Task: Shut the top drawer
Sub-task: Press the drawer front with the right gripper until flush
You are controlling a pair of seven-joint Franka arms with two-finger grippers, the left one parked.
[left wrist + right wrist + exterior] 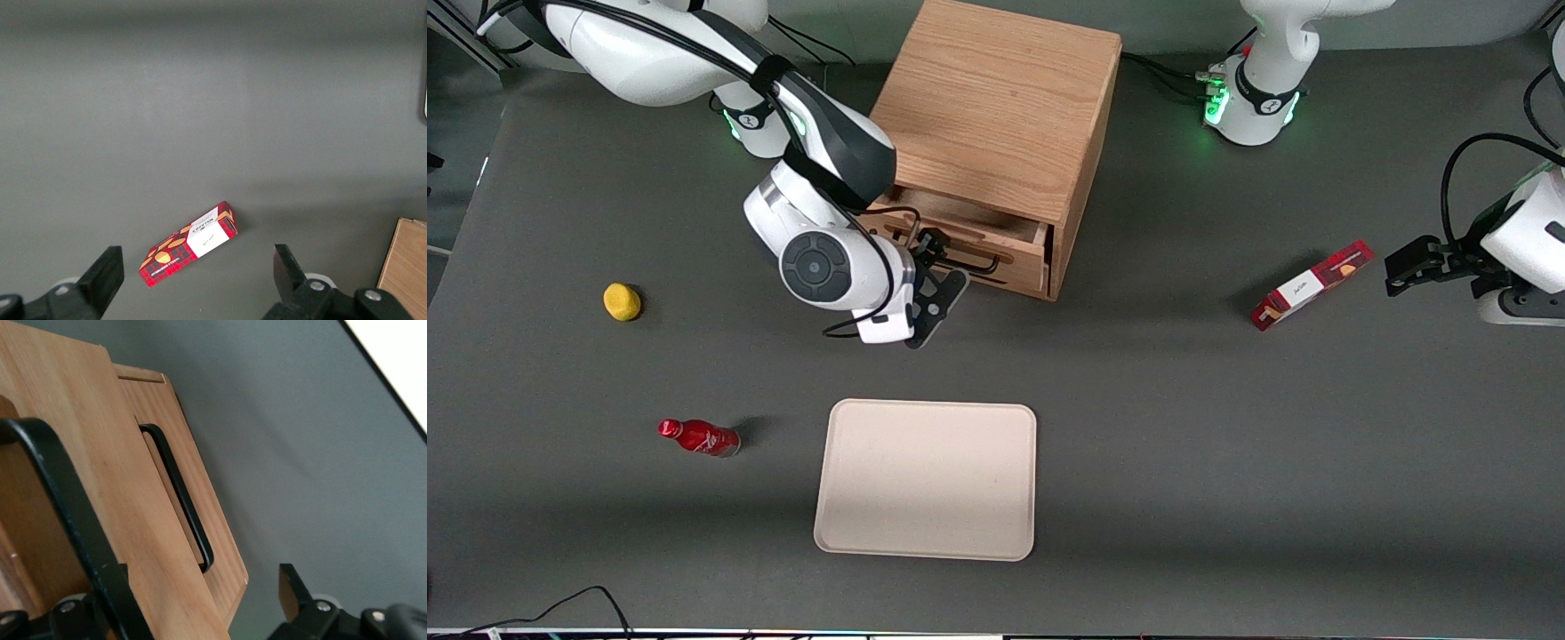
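Note:
The top drawer of the oak cabinet stands pulled out a short way, its inside showing. Its thin black wire handle runs along the front panel. My right gripper is right at that front panel and open. In the right wrist view the top drawer's front panel and its handle lie between the wide-apart fingers of the gripper. One fingertip stands clear of the wood. The lower drawer front, with its own black handle, shows past the panel.
A beige tray lies nearer the front camera than the cabinet. A yellow lemon and a red bottle lie toward the working arm's end. A red box lies toward the parked arm's end.

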